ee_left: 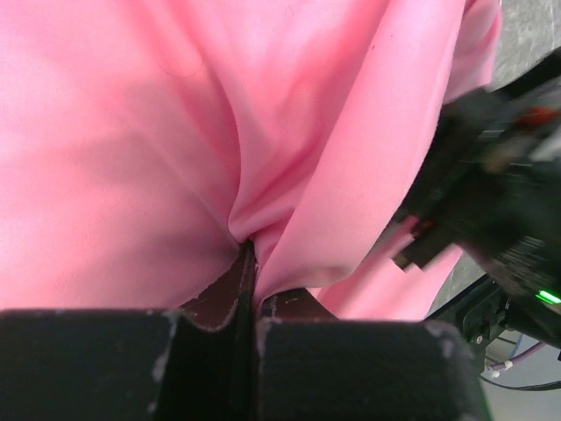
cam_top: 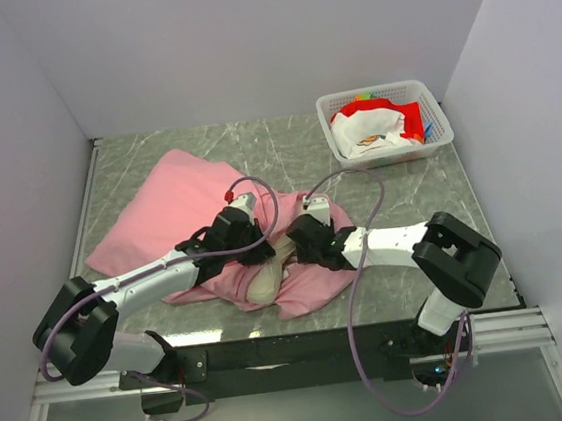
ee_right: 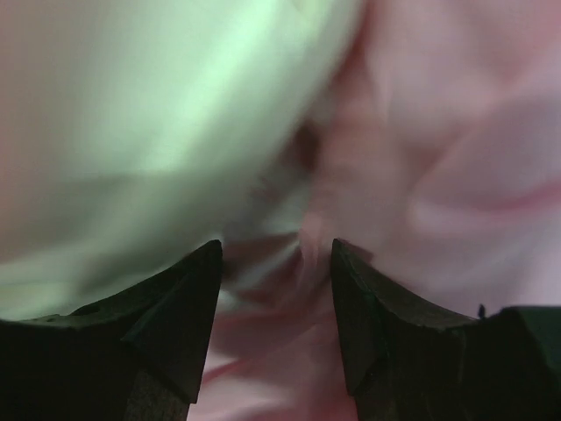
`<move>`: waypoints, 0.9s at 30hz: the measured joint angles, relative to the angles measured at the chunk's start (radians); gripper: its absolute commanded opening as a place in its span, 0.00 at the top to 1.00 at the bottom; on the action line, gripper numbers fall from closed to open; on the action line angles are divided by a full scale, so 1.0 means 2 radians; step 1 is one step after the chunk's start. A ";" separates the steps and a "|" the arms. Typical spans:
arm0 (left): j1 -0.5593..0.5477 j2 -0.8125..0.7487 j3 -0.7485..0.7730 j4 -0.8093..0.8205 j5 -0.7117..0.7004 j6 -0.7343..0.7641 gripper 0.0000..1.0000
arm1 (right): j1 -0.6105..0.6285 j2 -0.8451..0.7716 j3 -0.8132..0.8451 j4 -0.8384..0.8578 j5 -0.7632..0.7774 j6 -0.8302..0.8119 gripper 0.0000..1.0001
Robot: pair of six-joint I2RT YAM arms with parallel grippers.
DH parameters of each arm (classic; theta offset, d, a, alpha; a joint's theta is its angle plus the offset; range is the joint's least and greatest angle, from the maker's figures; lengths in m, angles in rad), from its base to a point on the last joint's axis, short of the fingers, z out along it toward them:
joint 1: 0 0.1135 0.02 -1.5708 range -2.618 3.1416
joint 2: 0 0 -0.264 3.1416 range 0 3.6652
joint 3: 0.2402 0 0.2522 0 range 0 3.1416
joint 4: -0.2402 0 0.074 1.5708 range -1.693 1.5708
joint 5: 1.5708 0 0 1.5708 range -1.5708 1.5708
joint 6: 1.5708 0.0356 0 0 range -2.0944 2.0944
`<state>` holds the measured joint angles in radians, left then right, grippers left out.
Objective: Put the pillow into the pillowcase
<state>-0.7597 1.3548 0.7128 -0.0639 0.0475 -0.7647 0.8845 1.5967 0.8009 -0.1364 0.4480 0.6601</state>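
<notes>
You've got the pillowcase (cam_top: pixel 175 207) lying wrinkled across the marble table (cam_top: pixel 411 202), running from the far left down toward the near edge at the middle, with both arms reaching in over its near end. Your left gripper (ee_left: pixel 248 294) is pinched together on a fold of the pink cloth: in the left wrist view the two fingers (ee_left: pixel 215 303) meet with the fabric puckered into the seam between them and stretched taut away from it. Just to the right in that view sits the dark bulk of the right arm (ee_left: pixel 491 202). From above, a cream end of the pillow (cam_top: pixel 266 280) pokes out of the pink between the two grippers, close to the table's near edge, with the rest covered by pink fabric. Your right gripper (ee_right: pixel 276 298) has its fingers spread apart, the pillow filling the upper left of its view and pink cloth on the right. That picture is badly blurred, so it's hard to say whether either tip touches the fabric bunched in the gap. Far right corner of the table: a white basket (cam_top: pixel 432 106) holding red and white items, well apart from everything else.
</notes>
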 measured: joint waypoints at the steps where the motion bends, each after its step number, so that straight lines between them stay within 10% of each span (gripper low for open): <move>1: 0.000 -0.001 0.000 0.000 0.000 0.000 0.99 | -0.002 0.004 -0.010 0.003 -0.002 0.001 0.42; 9: 0.000 -0.001 0.000 -0.001 -0.001 0.000 0.99 | -0.024 0.010 -0.017 0.021 0.005 -0.002 0.97; 27: -0.004 -0.016 0.000 -0.021 -0.006 0.008 0.99 | -0.084 -0.239 0.003 -0.082 -0.066 -0.022 1.00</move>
<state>-0.7685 1.3228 0.7124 -0.1055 0.0364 -0.7483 0.7155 1.1187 0.8074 -0.2996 0.3168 0.6155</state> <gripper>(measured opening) 0.045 0.007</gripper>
